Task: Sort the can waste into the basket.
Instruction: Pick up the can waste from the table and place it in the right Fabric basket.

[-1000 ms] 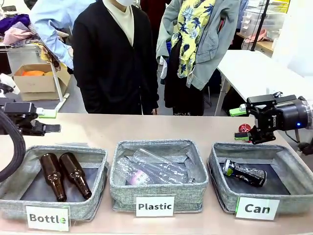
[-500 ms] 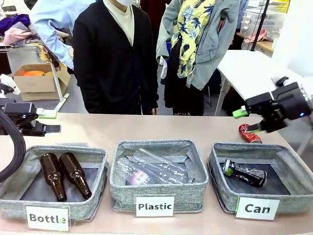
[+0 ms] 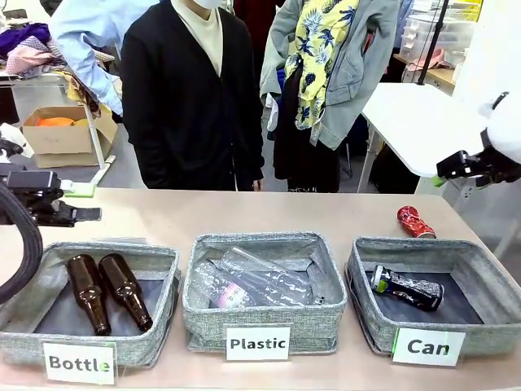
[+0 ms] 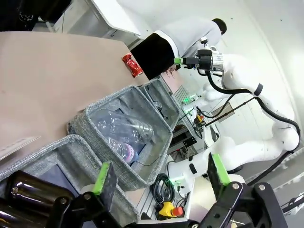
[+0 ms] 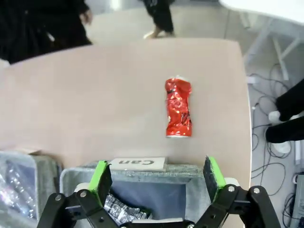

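A crushed shiny red can [image 3: 415, 221] [image 5: 178, 114] [image 4: 132, 65] lies on the bare table just behind the grey basket labelled "Can" [image 3: 364, 273] [image 5: 190, 170]. The black can [image 3: 407, 287] [image 5: 124, 209] lies on that basket's dark floor. My right gripper [image 3: 449, 171] [image 5: 156, 178] hovers open, high at the far right, above and to the right of the red can, and holds nothing. At the table's left edge my left gripper [image 3: 81, 202] [image 4: 159, 175] stands open and empty.
The "Plastic" basket [image 3: 203, 314] in the middle holds clear bottles. Two brown bottles [image 3: 106, 292] lie in the "Bottle" basket [image 3: 20, 338] on the left. Two people stand at the far side of the table. Open tabletop lies behind the baskets.
My right gripper has drawn back to the right, away from the red can, which now lies uncovered on the table. The left arm has not moved.
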